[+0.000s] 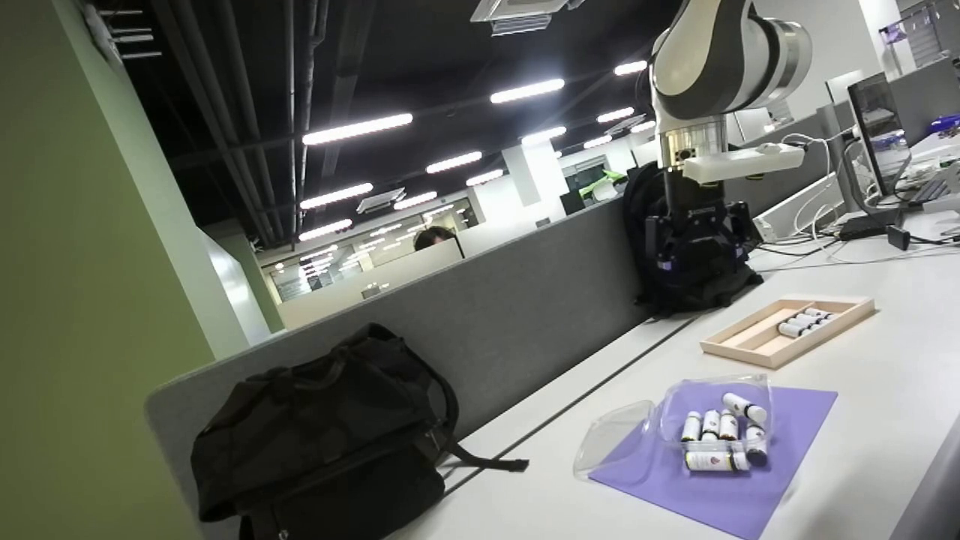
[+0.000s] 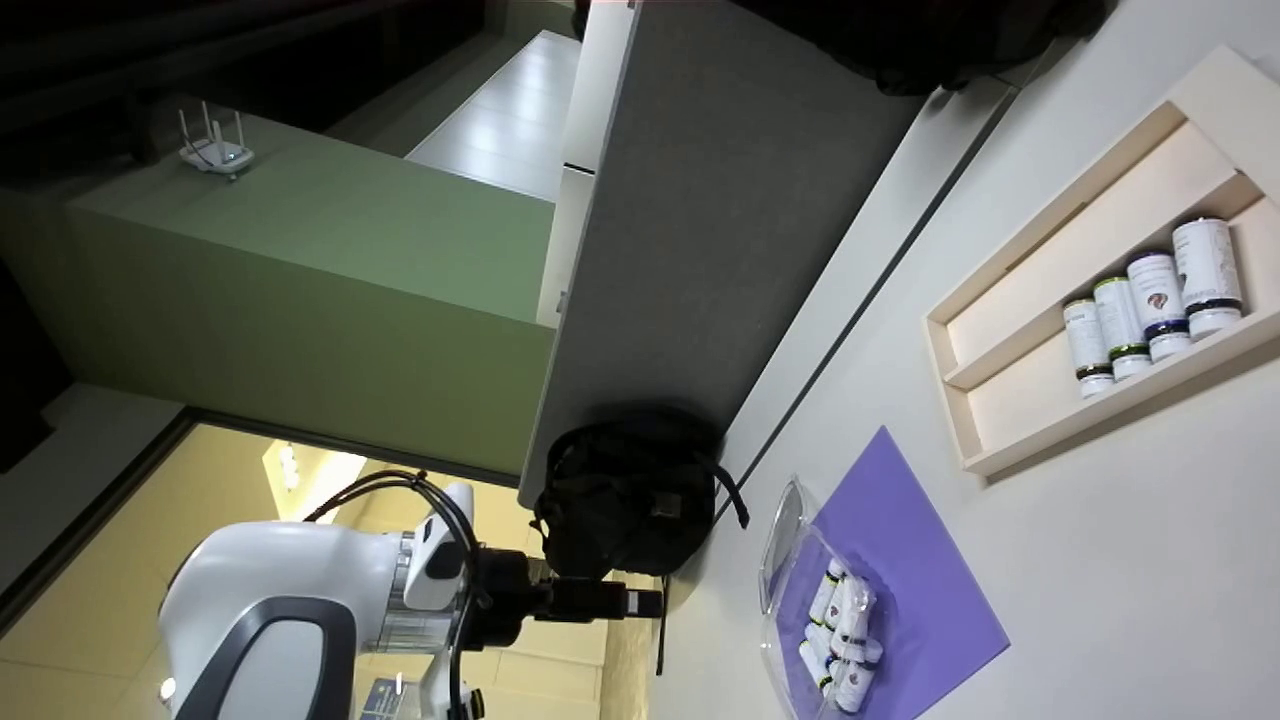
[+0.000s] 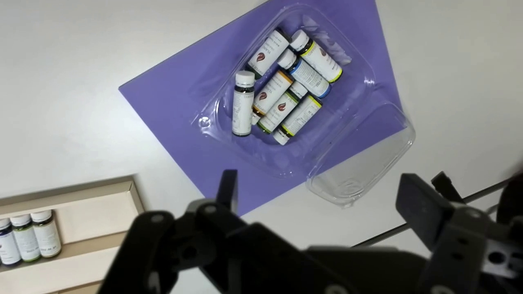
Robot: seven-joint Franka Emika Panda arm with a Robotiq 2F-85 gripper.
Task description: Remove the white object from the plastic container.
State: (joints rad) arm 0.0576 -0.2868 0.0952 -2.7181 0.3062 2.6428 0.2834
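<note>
Gripper (image 3: 325, 200): its jaws stand wide apart, with nothing held between them; they point down and hang above the table (image 3: 61, 81).
White bottles (image 3: 271, 94): seven can be seen, heaped below and beyond the fingertips (image 3: 227, 190), inside the plastic container (image 3: 343, 102); which one the sentence means, I cannot tell.
Outer bottle (image 3: 244, 104): it sits at the heap's edge, toward the wooden tray (image 3: 96, 220), and I judge it the easiest to take. Its length runs nearly across the closing line of the jaws, so only little turning should be needed. It would be good to come over it first, make the jaws somewhat narrower, then go straight down, one finger at each long side. Squeeze gently, because a round body may roll, and lift straight up.
Plastic container: its wall comes just beside this bottle, so the room for one finger is probably narrow; a finger which catches the rim could drag the whole container.
Clear lid (image 3: 359, 163): folded back, beyond the gap of the jaws; to be safe, I would pass over it high.
Purple sheet (image 3: 163, 98): under the container, reaching back toward the jaws.
Wooden tray: out to the side of one finger, with a row of similar bottles (image 3: 47, 234).
Black backpack (image 1: 322, 450): on the lid side, well apart from the jaws; a second backpack (image 1: 643, 195) appears behind the gripper in an exterior view, by the grey partition (image 1: 525, 270).
</note>
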